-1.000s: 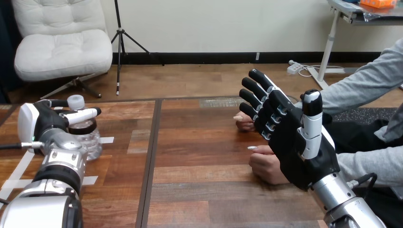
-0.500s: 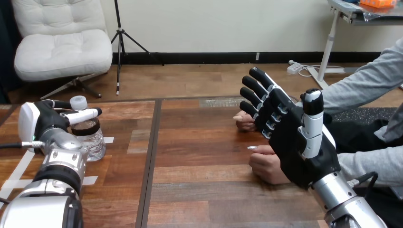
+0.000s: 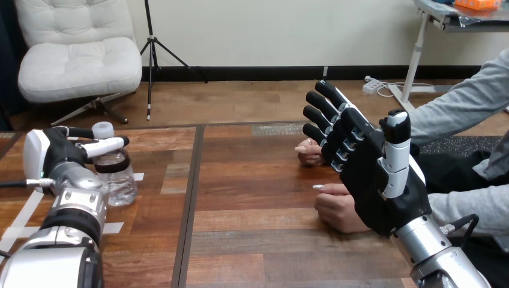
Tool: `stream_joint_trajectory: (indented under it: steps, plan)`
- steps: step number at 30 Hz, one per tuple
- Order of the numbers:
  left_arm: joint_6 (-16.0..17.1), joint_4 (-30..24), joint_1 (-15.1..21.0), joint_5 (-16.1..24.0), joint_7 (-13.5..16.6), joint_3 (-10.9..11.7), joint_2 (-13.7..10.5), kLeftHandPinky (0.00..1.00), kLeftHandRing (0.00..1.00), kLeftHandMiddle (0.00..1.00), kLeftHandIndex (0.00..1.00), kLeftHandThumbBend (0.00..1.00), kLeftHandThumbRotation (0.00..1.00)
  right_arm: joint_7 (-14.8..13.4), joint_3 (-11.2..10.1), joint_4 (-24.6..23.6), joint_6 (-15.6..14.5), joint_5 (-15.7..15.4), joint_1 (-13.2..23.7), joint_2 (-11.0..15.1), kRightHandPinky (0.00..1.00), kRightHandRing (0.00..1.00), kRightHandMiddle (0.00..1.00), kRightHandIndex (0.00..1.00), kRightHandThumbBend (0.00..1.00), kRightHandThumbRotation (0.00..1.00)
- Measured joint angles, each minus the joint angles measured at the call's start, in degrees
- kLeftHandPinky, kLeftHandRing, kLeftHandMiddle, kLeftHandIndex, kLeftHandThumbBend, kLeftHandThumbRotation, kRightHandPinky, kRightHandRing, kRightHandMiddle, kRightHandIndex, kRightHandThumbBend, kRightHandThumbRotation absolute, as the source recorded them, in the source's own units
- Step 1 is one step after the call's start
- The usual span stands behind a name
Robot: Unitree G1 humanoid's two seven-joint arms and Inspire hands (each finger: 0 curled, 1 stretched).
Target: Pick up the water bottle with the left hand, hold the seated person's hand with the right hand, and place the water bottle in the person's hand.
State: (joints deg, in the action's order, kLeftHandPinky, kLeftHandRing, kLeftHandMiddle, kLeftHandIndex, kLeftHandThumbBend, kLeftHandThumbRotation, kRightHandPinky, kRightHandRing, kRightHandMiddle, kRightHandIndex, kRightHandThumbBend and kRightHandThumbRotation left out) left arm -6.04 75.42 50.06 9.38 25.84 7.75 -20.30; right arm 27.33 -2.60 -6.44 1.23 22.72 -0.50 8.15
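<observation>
Water bottle (image 3: 117,177): the left hand's (image 3: 57,153) thumb and fingers curl round its neck. It stands nearly upright, cap up, at the left of the wooden table (image 3: 258,240). The right hand (image 3: 375,180), fingers straight and holding nothing, stands beside the person's hands (image 3: 336,210).

One water bottle (image 3: 119,180), two person's hands (image 3: 309,155) (image 3: 337,209)
</observation>
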Motion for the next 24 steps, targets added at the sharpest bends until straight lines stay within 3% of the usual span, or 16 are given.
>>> stream_joint_trajectory:
  steps: [13, 24]
  plan:
    - [0.2, 0.0, 0.0, -0.1, -0.6, 0.0, 0.0, 0.43, 0.47, 0.51, 0.51, 0.82, 0.00, -0.1, 0.0, 0.0, 0.0, 0.0, 0.0, 0.0, 1.00, 0.98, 0.96, 0.96, 0.98, 1.00]
    - [0.2, 0.0, 0.0, 0.2, -0.6, -0.1, -0.1, 0.41, 0.44, 0.49, 0.51, 0.78, 0.00, -0.2, -0.1, 0.0, 0.0, 0.1, 0.0, -0.2, 0.99, 0.98, 0.96, 0.96, 0.97, 1.00]
